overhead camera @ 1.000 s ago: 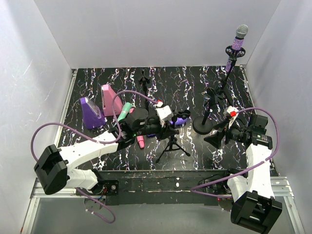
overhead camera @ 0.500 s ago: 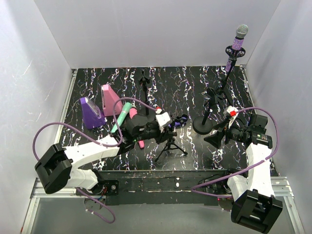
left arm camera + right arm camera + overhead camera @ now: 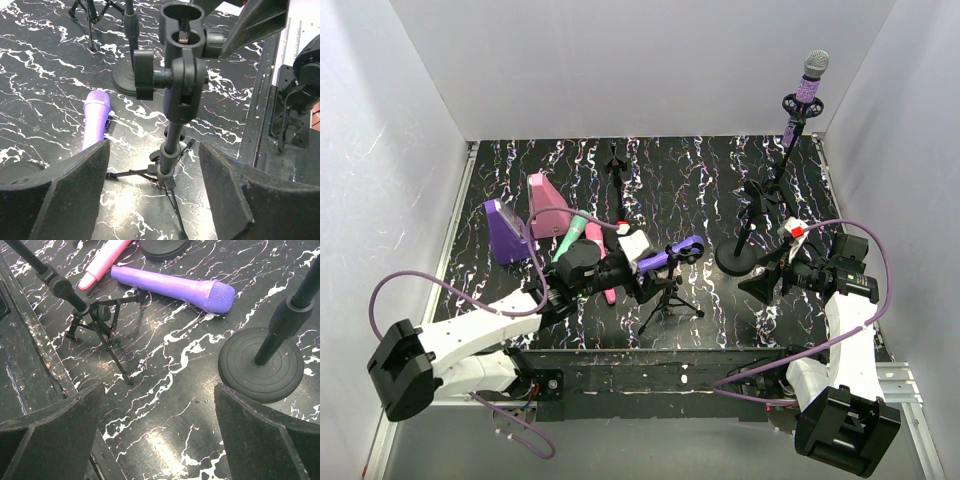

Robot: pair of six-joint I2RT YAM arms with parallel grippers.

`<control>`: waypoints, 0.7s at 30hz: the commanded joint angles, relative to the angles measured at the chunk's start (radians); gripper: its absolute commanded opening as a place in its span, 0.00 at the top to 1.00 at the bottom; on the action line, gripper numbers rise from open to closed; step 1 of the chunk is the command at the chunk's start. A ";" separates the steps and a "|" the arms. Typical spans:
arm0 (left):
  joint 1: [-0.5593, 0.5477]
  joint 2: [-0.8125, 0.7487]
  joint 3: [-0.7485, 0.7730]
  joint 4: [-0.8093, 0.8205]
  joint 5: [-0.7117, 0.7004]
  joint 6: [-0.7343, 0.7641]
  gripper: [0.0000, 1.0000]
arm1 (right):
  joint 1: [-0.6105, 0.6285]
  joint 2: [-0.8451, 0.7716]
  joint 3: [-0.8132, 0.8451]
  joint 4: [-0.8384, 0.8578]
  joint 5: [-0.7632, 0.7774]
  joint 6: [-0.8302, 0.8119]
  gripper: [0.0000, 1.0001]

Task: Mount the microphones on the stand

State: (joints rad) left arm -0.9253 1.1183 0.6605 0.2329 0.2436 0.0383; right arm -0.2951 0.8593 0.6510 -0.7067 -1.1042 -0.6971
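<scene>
The plain purple microphone (image 3: 672, 254) (image 3: 170, 287) (image 3: 94, 120) lies flat on the table beside the small tripod stand (image 3: 670, 297) (image 3: 180, 75), whose clip holds nothing. My left gripper (image 3: 644, 274) (image 3: 154, 167) is open just left of that tripod, with nothing between its fingers. The pink microphone (image 3: 609, 293) (image 3: 102, 262) and the mint green microphone (image 3: 576, 232) lie under the left arm. The glittery purple microphone (image 3: 811, 80) sits in the tall stand (image 3: 736, 262) (image 3: 262, 362). My right gripper (image 3: 762, 281) (image 3: 157, 407) hangs open near that stand's round base.
A pink wedge (image 3: 544, 205) and a purple wedge (image 3: 505, 231) stand at the left. Another small black stand (image 3: 617, 165) is at the back. White walls close in the table on three sides.
My left gripper has opened and drawn back to the left. The small tripod stand it held now stands free on the table. The right arm is unmoved.
</scene>
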 commanded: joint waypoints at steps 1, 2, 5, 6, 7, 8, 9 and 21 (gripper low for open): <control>0.002 -0.104 -0.004 -0.127 -0.026 -0.027 0.26 | -0.004 -0.002 0.021 -0.016 -0.022 -0.031 0.04; 0.002 -0.124 -0.004 -0.157 -0.036 -0.031 0.21 | -0.004 -0.002 0.021 -0.019 -0.022 -0.036 0.04; 0.002 -0.190 -0.007 -0.227 -0.092 -0.095 0.09 | -0.004 -0.006 0.021 -0.022 -0.019 -0.044 0.03; 0.003 -0.218 -0.010 -0.271 -0.119 -0.113 0.03 | -0.004 -0.008 0.021 -0.022 -0.016 -0.044 0.03; 0.003 -0.236 -0.015 -0.294 -0.142 -0.133 0.02 | -0.004 -0.009 0.021 -0.022 -0.016 -0.045 0.04; 0.003 -0.258 -0.018 -0.320 -0.174 -0.155 0.02 | -0.004 -0.006 0.021 -0.022 -0.014 -0.045 0.03; 0.005 -0.279 -0.018 -0.345 -0.209 -0.175 0.02 | -0.004 -0.006 0.021 -0.022 -0.014 -0.045 0.03; 0.023 -0.333 -0.030 -0.566 -0.472 -0.442 0.02 | -0.004 0.000 0.022 -0.022 -0.005 -0.047 0.03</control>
State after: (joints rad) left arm -0.9169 0.7650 0.6422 -0.2523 -0.1295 -0.2939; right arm -0.2951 0.8593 0.6510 -0.7094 -1.1023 -0.7330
